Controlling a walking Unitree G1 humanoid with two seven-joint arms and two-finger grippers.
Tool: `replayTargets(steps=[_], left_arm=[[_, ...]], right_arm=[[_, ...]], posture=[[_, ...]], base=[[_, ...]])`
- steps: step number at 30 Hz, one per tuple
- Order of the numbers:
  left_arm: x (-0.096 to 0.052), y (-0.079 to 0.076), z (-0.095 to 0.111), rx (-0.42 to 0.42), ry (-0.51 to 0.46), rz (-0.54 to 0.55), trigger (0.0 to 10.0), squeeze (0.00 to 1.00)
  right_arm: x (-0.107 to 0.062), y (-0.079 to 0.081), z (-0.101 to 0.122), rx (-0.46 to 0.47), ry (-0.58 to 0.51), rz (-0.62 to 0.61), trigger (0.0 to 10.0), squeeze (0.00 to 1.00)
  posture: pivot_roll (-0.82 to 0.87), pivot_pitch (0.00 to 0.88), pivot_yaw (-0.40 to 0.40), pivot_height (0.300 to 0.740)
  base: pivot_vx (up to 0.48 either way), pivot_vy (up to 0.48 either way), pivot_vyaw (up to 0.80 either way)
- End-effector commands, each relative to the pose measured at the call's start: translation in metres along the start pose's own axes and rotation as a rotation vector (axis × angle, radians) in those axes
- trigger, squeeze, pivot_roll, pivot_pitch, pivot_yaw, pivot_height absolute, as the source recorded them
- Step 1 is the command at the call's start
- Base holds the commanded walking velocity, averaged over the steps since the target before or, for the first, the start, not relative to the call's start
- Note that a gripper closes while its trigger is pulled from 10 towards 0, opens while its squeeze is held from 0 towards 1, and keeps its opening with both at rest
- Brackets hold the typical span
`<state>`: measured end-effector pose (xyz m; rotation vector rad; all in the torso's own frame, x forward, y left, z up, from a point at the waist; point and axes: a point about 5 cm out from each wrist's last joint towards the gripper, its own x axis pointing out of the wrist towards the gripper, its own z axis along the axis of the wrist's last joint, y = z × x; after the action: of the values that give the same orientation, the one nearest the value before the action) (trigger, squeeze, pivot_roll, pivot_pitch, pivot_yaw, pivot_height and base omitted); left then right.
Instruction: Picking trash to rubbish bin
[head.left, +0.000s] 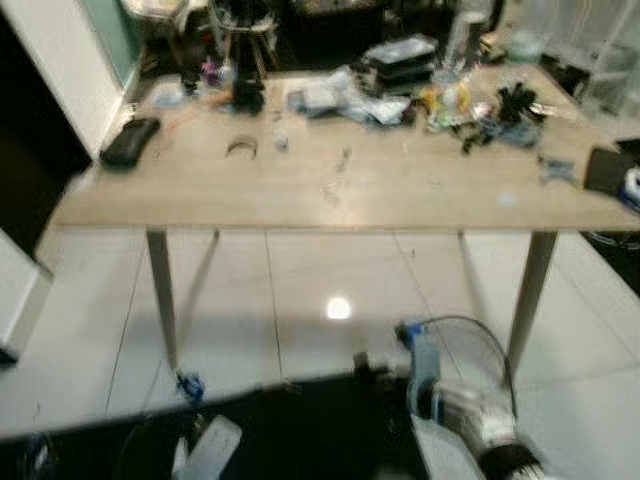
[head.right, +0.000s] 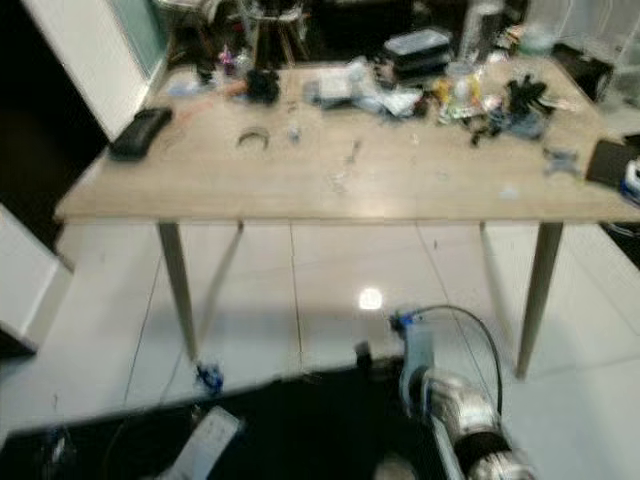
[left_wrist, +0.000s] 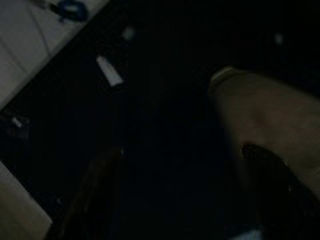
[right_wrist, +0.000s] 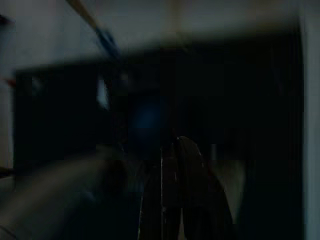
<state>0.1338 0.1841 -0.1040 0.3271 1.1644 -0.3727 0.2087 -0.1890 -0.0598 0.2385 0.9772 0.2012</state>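
Table (head.left: 330, 200) matt wood, seemingly; floor tiles (head.left: 300, 290) glossy; arm (head.right: 455, 400) metal.

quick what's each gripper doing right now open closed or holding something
Left gripper: open, holding nothing.
Right gripper: appears shut, holding nothing.

A room in a home, untidily lived in. A long pale wooden desk (head.left: 330, 190) on slim tapered legs stands on glossy white floor tiles (head.left: 300, 290) that mirror a ceiling light. Household clutter is strewn along the desk's far edge, from 11 to 2 o'clock: plastic wrappers (head.left: 340, 95), stacked containers (head.left: 400, 58), small bottles (head.left: 450, 100), and a dark case (head.left: 130, 140) at 10 o'clock.
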Motion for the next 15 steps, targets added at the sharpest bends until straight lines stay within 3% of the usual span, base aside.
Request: replayTargets(steps=[1,2,3,5,7,8,9,11,15], left_arm=[[-0.001,-0.002,-0.014,0.002,0.048,-0.013,10.0,0.00],[-0.002,-0.001,-0.015,0.002,0.049,-0.013,10.0,0.00],[-0.002,-0.001,-0.015,0.002,0.049,-0.013,10.0,0.00],[-0.003,0.001,-0.017,0.006,0.053,-0.015,10.0,0.00],[-0.003,0.001,-0.017,0.006,0.053,-0.015,10.0,0.00],[-0.003,0.002,-0.017,0.009,0.054,-0.015,10.0,0.00],[-0.003,0.002,-0.017,0.009,0.054,-0.015,10.0,0.00],[-0.004,0.006,-0.018,0.014,0.054,-0.011,10.0,0.00],[-0.004,0.008,-0.016,0.020,0.050,-0.003,10.0,0.00]], right_arm=[[-0.005,-0.017,-0.015,0.054,0.025,-0.101,10.0,0.00],[-0.011,-0.029,-0.033,0.122,0.052,-0.185,10.0,0.00],[-0.011,-0.029,-0.033,0.122,0.052,-0.185,10.0,0.00],[-0.026,-0.048,-0.076,0.234,0.140,-0.345,10.0,0.00],[-0.026,-0.048,-0.076,0.234,0.140,-0.345,10.0,0.00],[-0.033,-0.052,-0.097,0.266,0.191,-0.406,10.0,0.00],[-0.033,-0.052,-0.097,0.266,0.191,-0.406,10.0,0.00],[-0.041,-0.053,-0.123,0.313,0.247,-0.463,10.0,0.00],[-0.043,-0.050,-0.132,0.336,0.259,-0.477,10.0,0.00]], posture=[[-0.11,0.007,0.083,0.740],[-0.11,0.010,0.087,0.740],[-0.11,0.010,0.087,0.740],[-0.11,0.013,0.094,0.740],[-0.11,0.013,0.094,0.740],[-0.11,0.018,0.100,0.740],[-0.11,0.018,0.100,0.740],[-0.10,0.027,0.106,0.740],[-0.10,0.031,0.109,0.740]], base=[[-0.360,0.000,0.00],[-0.368,0.000,0.00],[-0.368,0.000,0.00],[-0.364,0.000,0.00],[-0.364,0.000,0.00],[-0.360,0.000,0.00],[-0.360,0.000,0.00],[-0.354,0.000,0.00],[-0.158,0.000,0.00]])
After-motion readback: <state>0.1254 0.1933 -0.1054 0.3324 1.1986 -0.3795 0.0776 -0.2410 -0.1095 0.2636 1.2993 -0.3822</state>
